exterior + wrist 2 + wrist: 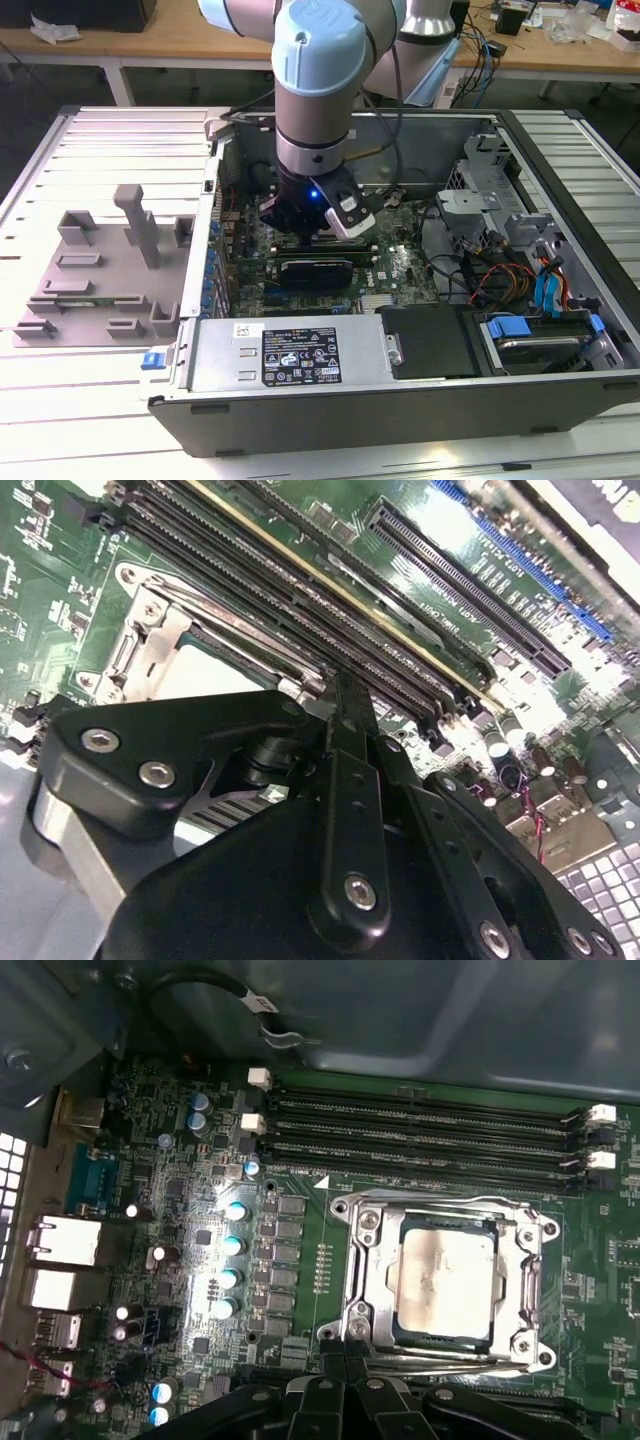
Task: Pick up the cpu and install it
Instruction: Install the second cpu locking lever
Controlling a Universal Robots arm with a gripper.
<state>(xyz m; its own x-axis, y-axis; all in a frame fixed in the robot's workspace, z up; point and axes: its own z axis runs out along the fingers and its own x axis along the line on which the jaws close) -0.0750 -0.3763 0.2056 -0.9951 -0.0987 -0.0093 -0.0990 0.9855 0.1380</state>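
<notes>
The cpu [445,1280] is a flat silver square lying level inside the metal socket frame [447,1208] on the green motherboard. It also appears as a pale patch [210,675] in the second wrist view. My gripper [343,1345] hovers just off the socket's edge, beside the cpu and not over it. Its black fingers are shut together with nothing between them. In the second wrist view the gripper [345,690] points down at the board beside the socket. In the exterior view the gripper [312,235] hangs low inside the open computer case.
Black memory slots [420,1130] run along one side of the socket. A grey plastic tray [100,270] with upright blocks lies outside the case on the exterior view's left. The power supply [290,350] lies at the front, and drive bays with cables [530,290] stand on the right.
</notes>
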